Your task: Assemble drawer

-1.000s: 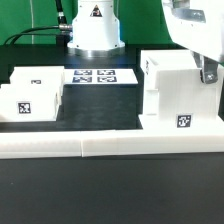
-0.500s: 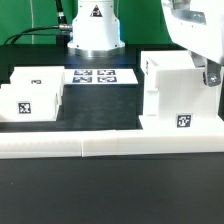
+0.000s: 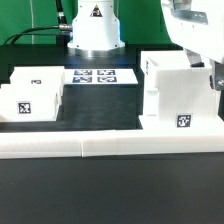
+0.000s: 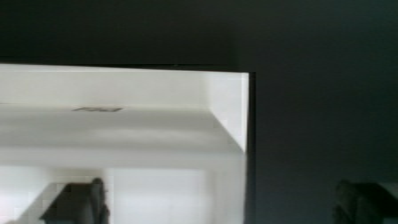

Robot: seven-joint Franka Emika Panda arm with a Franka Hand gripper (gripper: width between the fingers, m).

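The drawer's large white boxy housing (image 3: 170,95) stands at the exterior view's right, a square tag on its front. A smaller white tray (image 3: 35,95) with tags stands at the left. My gripper (image 3: 213,76) hangs at the housing's upper right edge, mostly cut off by the frame. In the wrist view the housing (image 4: 125,120) fills the lower left, and its side wall ends at a straight edge. My gripper (image 4: 217,205) is open. One dark finger (image 4: 75,205) is over the white housing and the other (image 4: 365,203) is over the dark table beyond the wall. It holds nothing.
The marker board (image 3: 100,76) lies flat between tray and housing, in front of the arm's white base (image 3: 95,30). A long low white border rail (image 3: 110,143) runs across the front. Black table lies in front of the rail.
My gripper has opened but stayed in place at the housing's right edge. The housing and the tray have not moved.
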